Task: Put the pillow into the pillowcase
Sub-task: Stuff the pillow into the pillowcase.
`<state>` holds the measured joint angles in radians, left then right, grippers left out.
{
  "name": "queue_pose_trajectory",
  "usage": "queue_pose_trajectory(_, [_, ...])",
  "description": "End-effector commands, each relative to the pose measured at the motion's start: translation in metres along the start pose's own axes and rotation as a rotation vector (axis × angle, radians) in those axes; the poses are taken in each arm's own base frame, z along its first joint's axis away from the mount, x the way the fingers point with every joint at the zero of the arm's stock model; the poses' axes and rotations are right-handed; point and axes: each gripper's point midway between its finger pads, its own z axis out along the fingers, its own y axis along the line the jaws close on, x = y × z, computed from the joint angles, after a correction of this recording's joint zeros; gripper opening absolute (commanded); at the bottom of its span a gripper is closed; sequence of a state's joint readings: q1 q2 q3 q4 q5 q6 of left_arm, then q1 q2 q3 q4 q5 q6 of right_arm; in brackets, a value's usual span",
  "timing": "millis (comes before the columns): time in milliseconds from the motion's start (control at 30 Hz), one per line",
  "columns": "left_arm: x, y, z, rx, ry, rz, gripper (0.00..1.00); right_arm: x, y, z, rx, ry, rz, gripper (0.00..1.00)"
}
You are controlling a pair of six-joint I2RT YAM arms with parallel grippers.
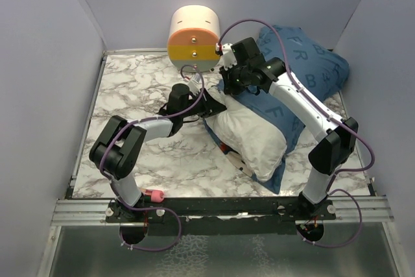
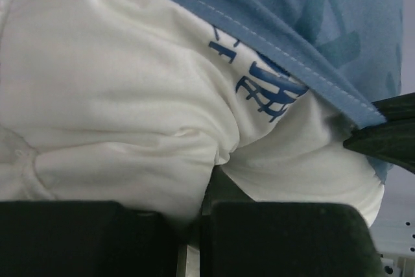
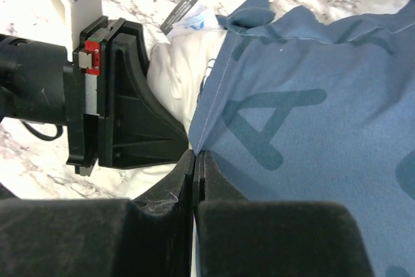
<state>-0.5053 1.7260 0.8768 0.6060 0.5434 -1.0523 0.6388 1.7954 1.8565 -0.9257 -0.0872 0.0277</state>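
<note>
My left gripper (image 1: 211, 104) is clamped on a fold of the pillow (image 1: 253, 134), at the corner where the printed label sits. My right gripper (image 3: 195, 160) has its jaws pressed tight together right at the stitched hem of the pillowcase (image 1: 305, 56), though I cannot tell whether any cloth is caught between them. The pillow lies on the marble table (image 1: 130, 89), right of the middle, with its far end under the blue hem, its near end bare and white, and the rest of the pillowcase heaped toward the back right corner.
</note>
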Motion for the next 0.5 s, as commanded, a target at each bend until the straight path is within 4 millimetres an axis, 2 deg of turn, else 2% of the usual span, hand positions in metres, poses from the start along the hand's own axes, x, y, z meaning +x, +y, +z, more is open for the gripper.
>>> queue_pose_trajectory(0, [-0.022,-0.053,0.013,0.196,-0.080,0.092,0.01,-0.003,0.068,0.004,-0.332,-0.028,0.079,0.01])
queue_pose_trajectory(133, [-0.041,-0.105,0.007,0.376,-0.180,0.170,0.01,-0.018,0.085,-0.003,-0.429,-0.077,0.114,0.01])
queue_pose_trajectory(267, [-0.054,-0.147,-0.017,0.538,-0.309,0.249,0.01,-0.047,0.094,-0.025,-0.478,-0.153,0.117,0.01])
queue_pose_trajectory(367, [-0.058,-0.153,-0.032,0.584,-0.399,0.281,0.01,-0.068,0.103,-0.048,-0.530,-0.216,0.117,0.01])
queue_pose_trajectory(467, [-0.061,-0.139,-0.034,0.554,-0.453,0.280,0.01,-0.075,0.110,-0.058,-0.568,-0.236,0.132,0.01])
